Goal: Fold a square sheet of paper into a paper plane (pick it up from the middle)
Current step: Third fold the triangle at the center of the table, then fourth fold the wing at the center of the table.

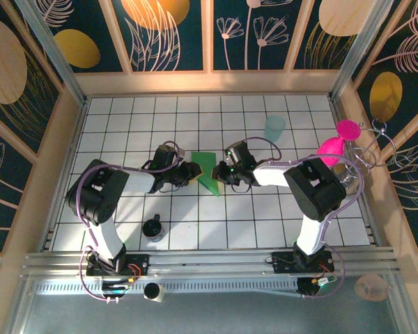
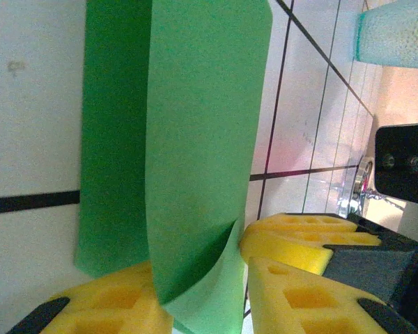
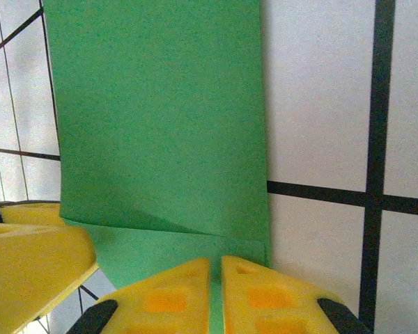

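Observation:
The bright green paper [image 1: 207, 169] lies mid-table, folded into a shape that narrows to a point toward the near side. My left gripper [image 1: 193, 172] is at its left edge and my right gripper [image 1: 223, 174] at its right edge. In the left wrist view the paper [image 2: 195, 139] stands creased, and a curled flap hangs between the yellow fingers of the left gripper [image 2: 202, 303], which are apart. The right gripper [image 3: 216, 282] has its yellow pads [image 3: 265, 296] pressed together on a thin edge of the folded paper [image 3: 160, 118].
A pale teal translucent cup [image 1: 274, 127] stands behind and to the right of the grippers, also at the cup [image 2: 397, 35] in the left wrist view. A small black object [image 1: 152, 228] sits near the left arm. Pink items [image 1: 338, 142] hang at the right wall.

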You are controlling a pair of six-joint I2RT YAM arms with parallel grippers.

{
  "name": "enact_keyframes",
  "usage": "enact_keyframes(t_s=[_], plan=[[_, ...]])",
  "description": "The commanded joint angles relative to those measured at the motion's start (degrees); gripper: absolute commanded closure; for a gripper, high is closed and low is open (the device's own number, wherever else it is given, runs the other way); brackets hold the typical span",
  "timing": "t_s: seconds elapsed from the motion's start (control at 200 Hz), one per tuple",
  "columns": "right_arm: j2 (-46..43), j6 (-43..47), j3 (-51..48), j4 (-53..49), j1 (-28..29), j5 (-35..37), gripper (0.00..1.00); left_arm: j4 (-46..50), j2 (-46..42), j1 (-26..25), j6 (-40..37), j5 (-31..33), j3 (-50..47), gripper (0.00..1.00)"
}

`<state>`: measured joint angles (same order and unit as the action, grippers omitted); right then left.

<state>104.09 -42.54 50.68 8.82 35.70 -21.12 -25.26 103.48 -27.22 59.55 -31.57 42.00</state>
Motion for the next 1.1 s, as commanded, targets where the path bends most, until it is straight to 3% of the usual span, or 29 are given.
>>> enact_keyframes(t_s=[0.0,0.31,0.456,0.566,0.701,0.791,0.901,1.091], plan=[[0.4,0.0,-1.0,1.0,-0.4,-0.7,0.87,0.3,1.1,0.8,-3.1,-2.0,1.9,0.68],[-2.0,1.2,-2.2,3.3,-0.4,-0.5,0.82,5.0,2.3,1.6,-8.0,-3.9,4.6,0.78],[-4.7,4.2,-2.0,2.8,-0.4,2.8,0.79,6.5,1.8,1.7,-9.0,-3.2,5.4,0.87],[-8.0,7.4,-2.5,3.0,-0.4,6.6,0.75,7.7,0.9,1.7,-8.9,-1.4,5.4,0.89],[-15.1,13.2,-5.7,5.8,-0.2,15.0,0.67,8.6,-1.7,1.7,-6.9,2.6,5.2,0.89],[-20.2,17.9,-9.1,9.6,0.4,20.9,0.55,8.4,-3.8,1.7,-4.2,6.0,4.6,0.89],[-23.6,22.5,-10.0,9.7,0.3,23.0,0.38,6.8,-7.0,1.4,0.0,9.4,3.5,0.90],[-24.7,31.6,-13.6,14.1,2.7,23.3,0.35,5.2,-8.8,0.9,7.0,14.1,2.6,0.90]])
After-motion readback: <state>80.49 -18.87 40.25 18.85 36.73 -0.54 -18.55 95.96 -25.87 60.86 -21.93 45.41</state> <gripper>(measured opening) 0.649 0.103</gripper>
